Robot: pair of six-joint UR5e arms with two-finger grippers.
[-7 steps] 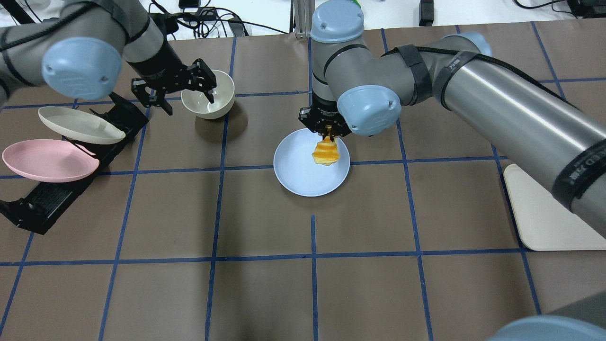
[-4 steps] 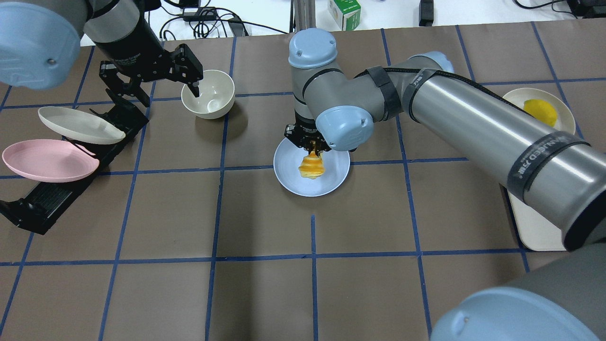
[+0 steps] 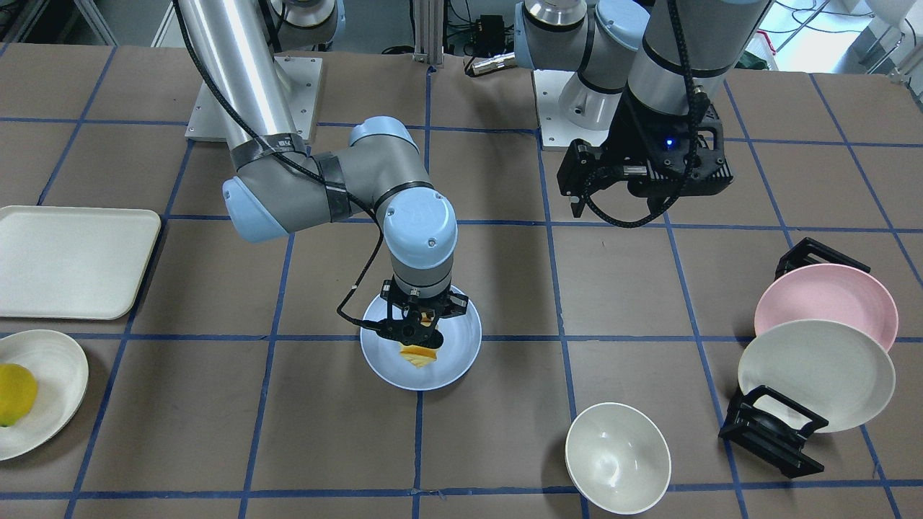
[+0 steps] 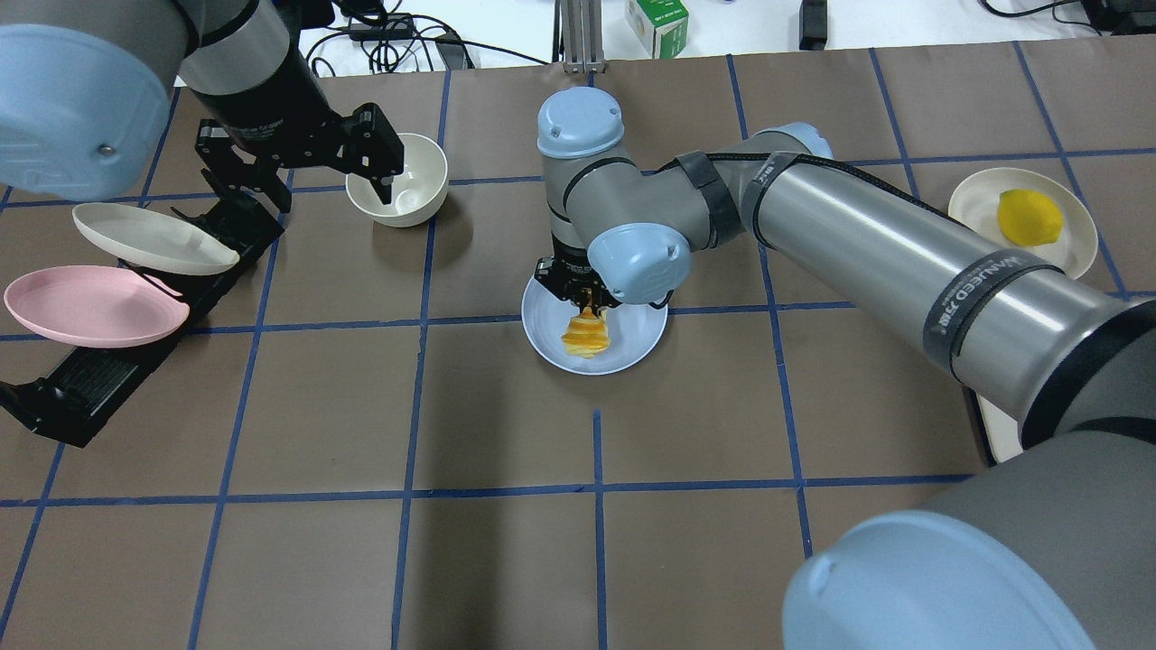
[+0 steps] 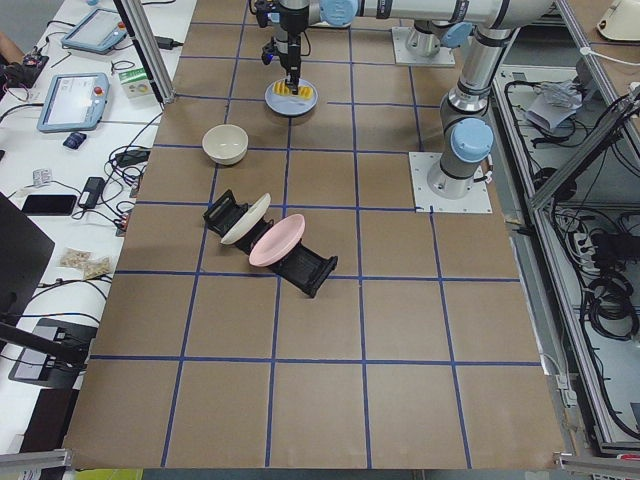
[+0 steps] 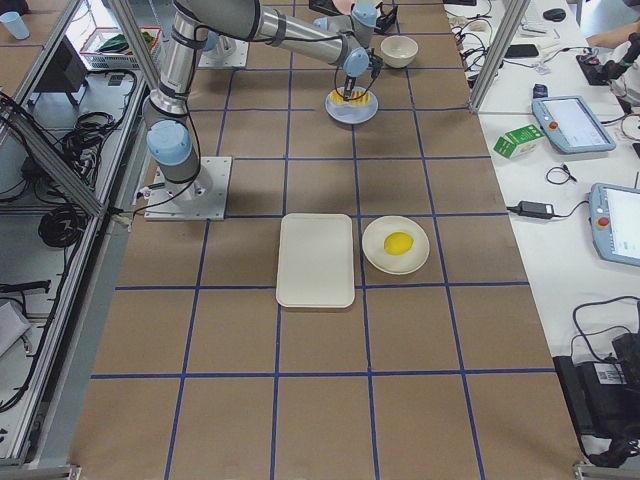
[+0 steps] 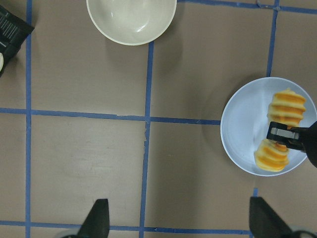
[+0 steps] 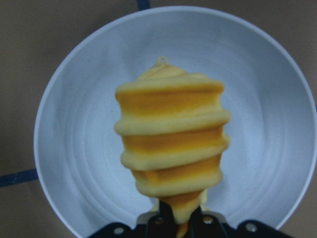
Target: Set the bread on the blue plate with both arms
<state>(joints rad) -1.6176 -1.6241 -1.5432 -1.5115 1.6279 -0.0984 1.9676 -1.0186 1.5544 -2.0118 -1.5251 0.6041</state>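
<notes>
The bread (image 4: 586, 336) is a yellow-orange ridged loaf. My right gripper (image 4: 587, 302) is shut on the middle of it and holds it roughly level over the blue plate (image 4: 637, 348) at mid-table. The right wrist view shows the bread (image 8: 173, 134) centred over the plate (image 8: 74, 124). I cannot tell whether it touches the plate. It also shows in the front view (image 3: 420, 353) on the plate (image 3: 458, 364). My left gripper (image 4: 321, 185) is open and empty, raised beside the cream bowl. Its wrist view looks down on the bread (image 7: 280, 111) and plate (image 7: 242, 129).
A cream bowl (image 4: 397, 181) stands at the far left, next to the left gripper. A black rack holds a cream plate (image 4: 153, 239) and a pink plate (image 4: 90, 302). A cream plate with a yellow fruit (image 4: 1030, 217) and a cream tray (image 3: 72, 259) lie on the right side.
My right arm has carried the bread from the plate's far right part toward its middle and lower. My left gripper has risen beside the bowl and stays open.
</notes>
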